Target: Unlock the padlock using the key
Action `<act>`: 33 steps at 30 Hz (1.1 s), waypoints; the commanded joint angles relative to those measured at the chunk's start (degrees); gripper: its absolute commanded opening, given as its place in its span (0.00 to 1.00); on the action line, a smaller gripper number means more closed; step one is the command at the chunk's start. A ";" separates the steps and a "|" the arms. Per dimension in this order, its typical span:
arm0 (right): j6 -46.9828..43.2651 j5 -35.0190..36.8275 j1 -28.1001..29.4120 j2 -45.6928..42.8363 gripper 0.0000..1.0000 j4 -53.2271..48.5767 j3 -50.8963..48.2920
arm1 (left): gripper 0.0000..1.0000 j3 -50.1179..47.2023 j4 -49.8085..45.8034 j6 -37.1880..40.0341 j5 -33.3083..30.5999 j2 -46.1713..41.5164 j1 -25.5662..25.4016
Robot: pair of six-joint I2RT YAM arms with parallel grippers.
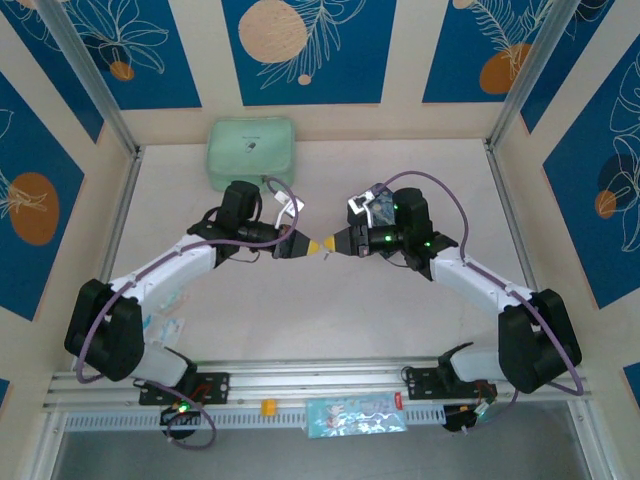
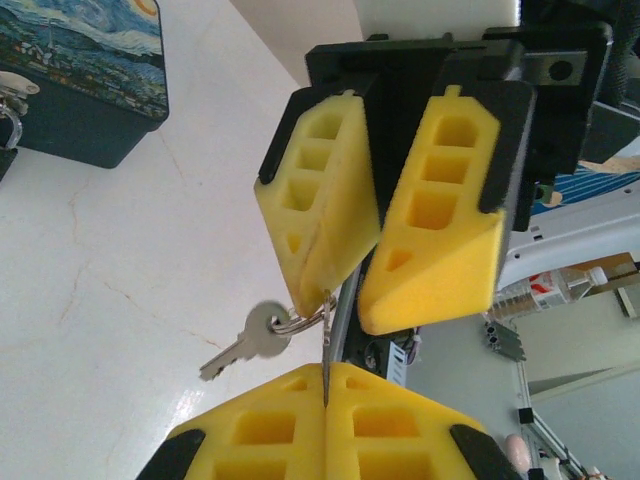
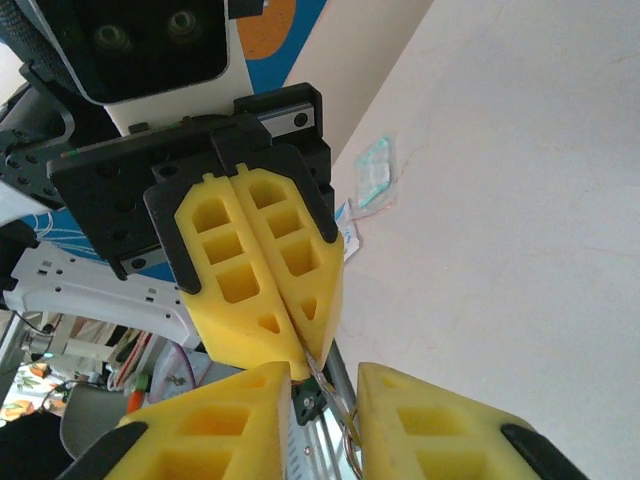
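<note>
My left gripper and right gripper meet tip to tip over the middle of the table. In the left wrist view my left gripper is shut on the key, held edge-on with its thin blade rising from the pads. A second key dangles from the ring. My right gripper is open opposite my left one, at the same height. From the right wrist, my right gripper is open around the key. The padlock hangs on the tin box, cut by the frame edge.
A mint-green case lies at the back of the table. Small plastic packets lie beside the left arm, and a printed packet sits on the front rail. A metal frame borders the white tabletop.
</note>
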 commanded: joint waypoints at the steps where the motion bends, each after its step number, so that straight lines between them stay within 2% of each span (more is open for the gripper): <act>1: -0.12 -1.45 0.57 0.82 0.21 0.72 -0.02 | 0.00 1.56 2.25 -0.90 1.75 -0.83 0.41; 5: -0.03 -1.67 1.21 1.92 0.20 1.22 0.38 | 0.00 1.28 3.69 -1.91 1.93 -0.92 0.41; 10: 0.45 -2.15 1.24 2.61 0.04 2.49 0.12 | 0.00 0.74 3.99 -2.80 0.07 -1.34 0.64; 11: 0.57 -2.08 1.08 2.50 0.03 2.78 -0.07 | 0.09 0.33 4.20 -3.46 -1.13 -1.63 1.02; 13: 0.77 -1.27 0.78 1.82 0.01 3.14 -0.58 | 0.60 -1.75 6.90 -7.51 -5.80 -2.87 2.95; 14: 0.76 -0.60 0.76 1.39 0.01 3.16 -0.95 | 0.74 -3.29 8.90 -10.11 -8.43 -3.78 4.04; 16: 0.84 1.29 0.76 0.14 0.01 3.68 -1.92 | 0.88 -7.93 17.22 -18.25 -12.70 -5.93 6.60; 20: 2.38 5.82 1.29 -1.41 0.01 6.34 -4.10 | 0.88 -14.62 32.74 -31.08 -19.67 -8.00 6.36; 24: 6.08 15.28 3.78 -2.56 0.01 11.51 -6.57 | 0.85 -20.79 43.79 -39.96 -29.27 -9.33 2.99; 28: 8.95 25.11 8.04 -3.54 0.01 16.67 -8.35 | 0.85 -23.83 47.52 -43.46 -35.48 -9.55 -1.07; 33: 6.72 35.71 13.21 -5.07 0.01 17.36 -8.87 | 0.84 -24.07 49.04 -45.09 -38.19 -9.10 -3.53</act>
